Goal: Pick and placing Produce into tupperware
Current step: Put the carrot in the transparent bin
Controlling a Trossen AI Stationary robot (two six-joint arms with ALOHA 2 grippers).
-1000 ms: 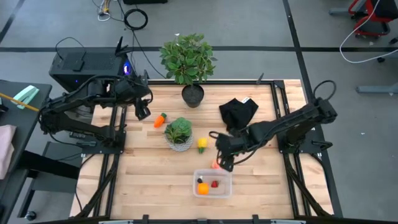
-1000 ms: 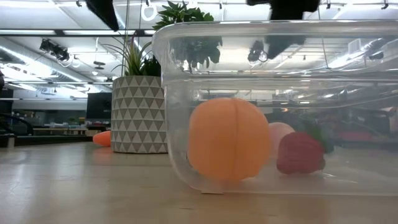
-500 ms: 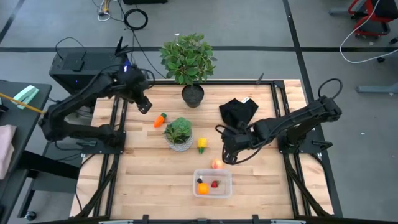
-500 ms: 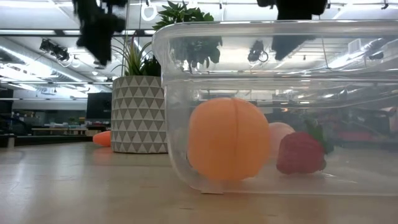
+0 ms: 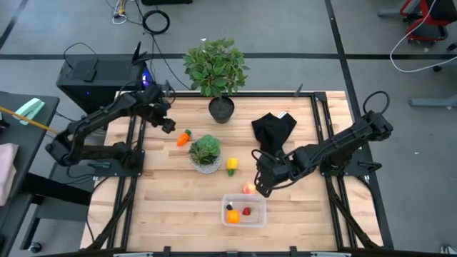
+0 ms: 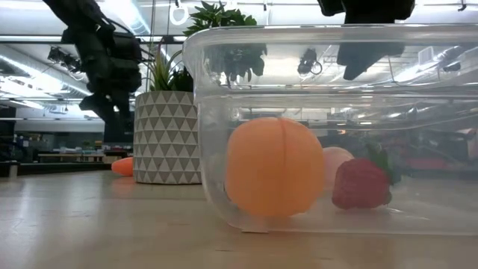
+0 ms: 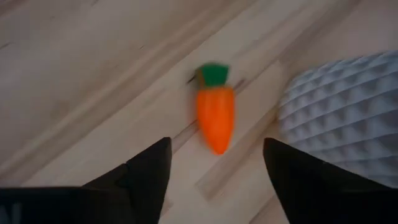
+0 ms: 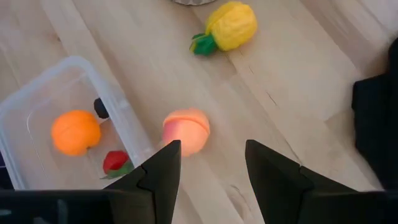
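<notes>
Right gripper (image 5: 261, 180) parted and empty at lower centre of the high view, poised over the peach (image 8: 186, 131), which lay on bare wood touching or just beside the tupperware (image 5: 244, 210) wall. Inside the tupperware already: orange ball (image 8: 75, 132) and strawberry (image 8: 115, 161). Yellow piece (image 5: 232, 166) loose at mid-frame beside the white pot (image 5: 206, 165).

Left gripper (image 5: 166, 125) likewise spread and empty at upper left, aimed at the carrot (image 7: 215, 111) lying flat near that pot.

Judged as light, hollow, smooth toys: likely to roll or squirt out of a pinch. Peach best taken across its widest middle, from the side away from the wall. Carrot best taken across the thick part of its body, not the tip or green top.
</notes>
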